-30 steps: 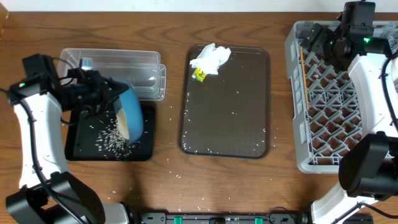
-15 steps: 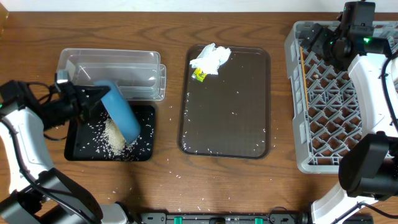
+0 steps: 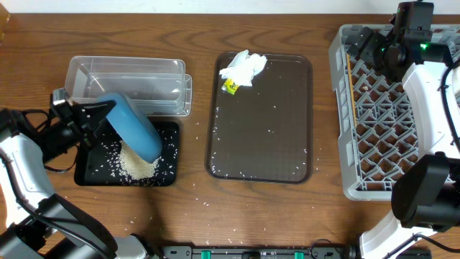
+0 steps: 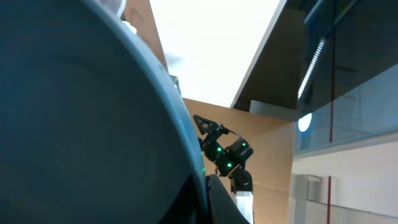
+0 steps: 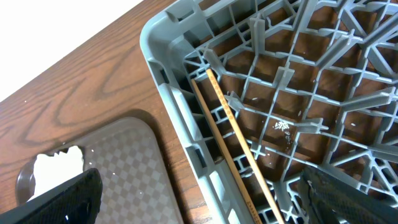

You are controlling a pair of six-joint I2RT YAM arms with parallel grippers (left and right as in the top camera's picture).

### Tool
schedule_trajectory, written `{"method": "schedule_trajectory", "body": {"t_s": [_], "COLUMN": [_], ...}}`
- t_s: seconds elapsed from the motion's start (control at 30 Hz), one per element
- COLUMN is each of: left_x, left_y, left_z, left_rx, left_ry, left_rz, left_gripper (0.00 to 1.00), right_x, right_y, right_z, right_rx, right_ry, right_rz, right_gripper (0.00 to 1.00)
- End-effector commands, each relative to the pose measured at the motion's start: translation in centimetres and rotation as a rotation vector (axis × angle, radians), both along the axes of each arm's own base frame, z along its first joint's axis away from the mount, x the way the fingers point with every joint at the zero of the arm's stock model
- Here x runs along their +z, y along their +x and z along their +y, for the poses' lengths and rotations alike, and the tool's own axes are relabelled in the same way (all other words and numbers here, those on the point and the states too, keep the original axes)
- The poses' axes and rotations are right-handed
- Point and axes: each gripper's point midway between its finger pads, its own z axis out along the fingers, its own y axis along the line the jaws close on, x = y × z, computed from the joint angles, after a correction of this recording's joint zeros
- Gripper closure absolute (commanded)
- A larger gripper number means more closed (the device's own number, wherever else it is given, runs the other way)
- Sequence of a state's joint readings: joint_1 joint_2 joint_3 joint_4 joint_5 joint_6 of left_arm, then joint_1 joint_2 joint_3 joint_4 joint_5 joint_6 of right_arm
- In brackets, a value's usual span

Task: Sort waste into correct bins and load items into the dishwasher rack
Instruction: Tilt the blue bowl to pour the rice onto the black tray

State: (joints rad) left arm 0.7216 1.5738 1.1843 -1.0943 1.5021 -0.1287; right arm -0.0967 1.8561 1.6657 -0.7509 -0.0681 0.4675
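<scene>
Left gripper point(image 3: 103, 115): pressed together on the rim of the large blue round bowl point(image 3: 135, 133), which it pinches.
Blue bowl: tilted steeply, just in front of the left fingers, above the shallow black rectangular tray point(image 3: 169, 176). In the left wrist view it fills roughly the left half of the picture.
Loose white rice grains point(image 3: 136, 165): a heap in the black tray, directly under the lower edge of the bowl. Single grains lie scattered around it.
Clear rectangular plastic container point(image 3: 129, 80): just beyond the left gripper, beside the far edge of the black tray.
Right gripper point(image 5: 199, 183): spread wide, holding nothing, above the far left corner of the large grey plastic lattice rack point(image 5: 163, 74).
Thin wooden chopsticks point(image 5: 231, 144): inside the rack along its left wall, under the gap between the right fingers.
Flat brown serving tray point(image 3: 259, 137): between the two grippers, well apart from both.
Crumpled white paper napkin point(image 3: 243, 67): on the far left corner of the brown tray; the small yellow wrapper scrap point(image 3: 230, 86) lies against its near side.
</scene>
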Motion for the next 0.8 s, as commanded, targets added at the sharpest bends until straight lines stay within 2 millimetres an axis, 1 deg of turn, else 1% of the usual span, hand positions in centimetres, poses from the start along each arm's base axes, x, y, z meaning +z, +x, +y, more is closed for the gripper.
{"method": "schedule_trajectory", "body": {"t_s": [0.0, 0.1, 0.2, 0.27, 0.33, 0.37, 0.4, 0.47, 0.5, 0.57, 0.6, 0.67, 0.77], "left_x": [1.3, 1.3, 1.3, 1.2, 1.0, 1.1, 1.5, 1.6, 1.4, 1.6, 1.9, 2.1, 2.9], "left_y": [-0.4, -0.2, -0.4, -0.3, -0.4, -0.8, -1.0, -0.8, -0.8, -1.1, -1.2, -1.1, -1.6], "left_z": [0.0, 0.2, 0.0, 0.2, 0.0, -0.3, -0.6, -0.3, -0.1, -0.4, -0.6, -0.5, -1.4], "left_rx": [0.012, 0.011, 0.013, 0.011, 0.011, 0.011, 0.008, 0.007, 0.009, 0.011, 0.010, 0.005, -0.008], "left_ry": [-0.062, -0.033, -0.057, -0.028, -0.032, -0.059, -0.065, -0.012, 0.004, -0.035, -0.035, 0.019, 0.019], "left_rz": [-0.035, -0.065, -0.041, -0.070, -0.039, -0.012, -0.027, -0.088, -0.091, -0.056, -0.066, -0.123, -0.126], "left_gripper": [0.94, 0.94, 0.94, 0.94, 0.94, 0.94, 0.94, 0.94, 0.94, 0.94, 0.94, 0.94, 0.94], "right_x": [-0.1, -0.1, -0.1, -0.1, -0.1, -0.1, -0.1, -0.1, -0.1, -0.1, -0.1, -0.1, -0.1], "right_y": [0.0, 0.0, 0.0, 0.0, 0.0, 0.0, 0.0, 0.0, 0.0, 0.0, 0.0, 0.0, 0.0], "right_z": [-0.4, -0.4, -0.4, -0.4, -0.4, -0.4, -0.4, -0.4, -0.4, -0.4, -0.4, -0.4, -0.4], "right_rx": [-0.017, -0.017, -0.017, -0.018, -0.018, -0.018, -0.017, -0.017, -0.017, -0.018, -0.018, -0.017, -0.018], "right_ry": [0.006, 0.006, 0.006, 0.006, 0.006, 0.006, 0.006, 0.006, 0.006, 0.006, 0.006, 0.006, 0.006], "right_rz": [0.002, 0.002, 0.002, 0.002, 0.002, 0.002, 0.002, 0.002, 0.002, 0.002, 0.002, 0.002, 0.002], "right_gripper": [0.01, 0.01, 0.01, 0.01, 0.01, 0.01, 0.01, 0.01, 0.01, 0.01, 0.01, 0.01, 0.01]}}
